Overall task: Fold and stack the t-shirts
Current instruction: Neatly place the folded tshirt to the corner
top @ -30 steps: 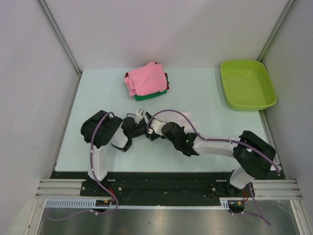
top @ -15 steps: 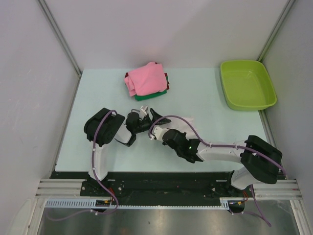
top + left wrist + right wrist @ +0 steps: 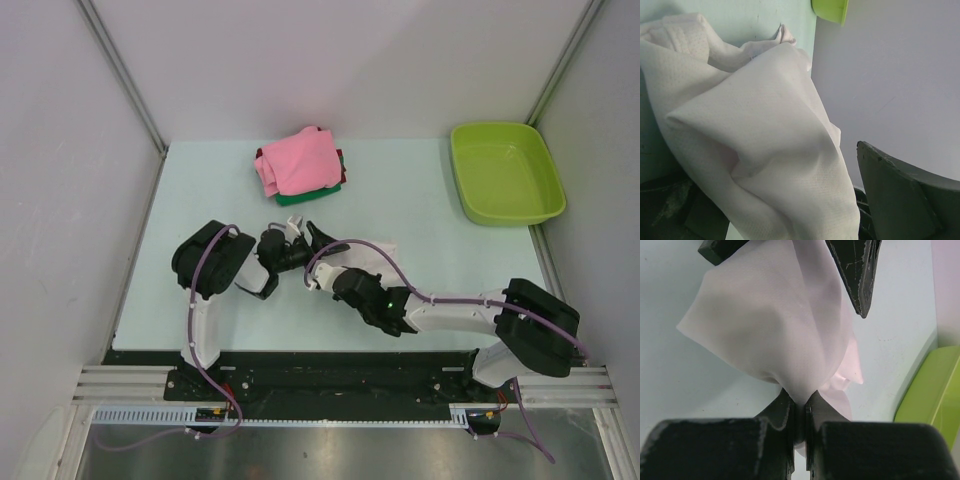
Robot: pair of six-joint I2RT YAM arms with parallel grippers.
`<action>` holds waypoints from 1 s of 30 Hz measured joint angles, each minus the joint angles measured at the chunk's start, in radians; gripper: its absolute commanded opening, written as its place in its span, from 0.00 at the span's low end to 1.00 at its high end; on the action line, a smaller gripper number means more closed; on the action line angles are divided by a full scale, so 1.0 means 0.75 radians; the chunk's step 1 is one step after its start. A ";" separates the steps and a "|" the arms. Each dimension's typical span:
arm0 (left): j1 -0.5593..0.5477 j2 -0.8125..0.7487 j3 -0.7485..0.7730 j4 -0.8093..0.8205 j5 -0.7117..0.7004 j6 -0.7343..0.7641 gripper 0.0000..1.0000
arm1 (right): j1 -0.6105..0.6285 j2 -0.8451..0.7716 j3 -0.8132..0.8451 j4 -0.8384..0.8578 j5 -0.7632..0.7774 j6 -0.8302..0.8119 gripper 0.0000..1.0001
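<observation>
A white t-shirt lies crumpled at the table's middle, mostly hidden under both arms. My right gripper is shut on a pinch of that white cloth, which bulges up away from the jaws. My left gripper stands wide open just beyond it, its fingers on either side of the raised cloth. In the left wrist view the white t-shirt fills the space beside one dark finger. A folded stack with a pink t-shirt on top of dark red and green ones sits at the back.
A lime-green plastic tub stands at the table's back right corner; its rim also shows in the left wrist view. Grey walls close in the pale green table on three sides.
The right arm has drawn back toward the near edge with the white cloth pinched. The left gripper has swung away from the near edge and stays open. Little moved in the last half second.
</observation>
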 measured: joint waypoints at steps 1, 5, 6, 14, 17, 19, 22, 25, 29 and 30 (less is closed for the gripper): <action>0.000 0.000 0.002 -0.005 0.001 0.003 0.93 | 0.001 -0.001 0.000 -0.002 0.001 0.002 0.00; -0.001 0.018 0.033 -0.044 0.000 0.033 0.69 | 0.016 -0.010 -0.003 -0.009 0.011 0.011 0.00; -0.002 0.027 0.048 -0.064 0.004 0.043 0.64 | 0.023 -0.013 -0.004 -0.010 0.015 0.013 0.00; -0.011 0.081 0.136 -0.099 0.049 0.080 0.00 | 0.071 -0.021 -0.005 -0.021 0.039 0.036 0.00; -0.015 0.096 0.165 -0.086 0.076 0.073 0.00 | 0.089 -0.024 -0.005 -0.037 0.064 0.048 0.43; -0.015 0.094 0.181 -0.097 0.094 0.079 0.00 | 0.100 -0.038 -0.005 -0.068 0.073 0.072 0.99; -0.018 0.071 0.232 -0.213 0.092 0.131 0.00 | 0.122 -0.075 -0.005 -0.109 0.109 0.112 1.00; -0.017 0.037 0.318 -0.371 0.093 0.208 0.00 | 0.140 -0.120 -0.005 -0.146 0.194 0.187 1.00; -0.014 0.022 0.511 -0.621 0.096 0.340 0.00 | 0.143 -0.182 -0.001 -0.214 0.359 0.328 1.00; -0.012 0.022 0.574 -0.696 0.096 0.380 0.00 | 0.137 -0.205 0.008 -0.250 0.400 0.381 1.00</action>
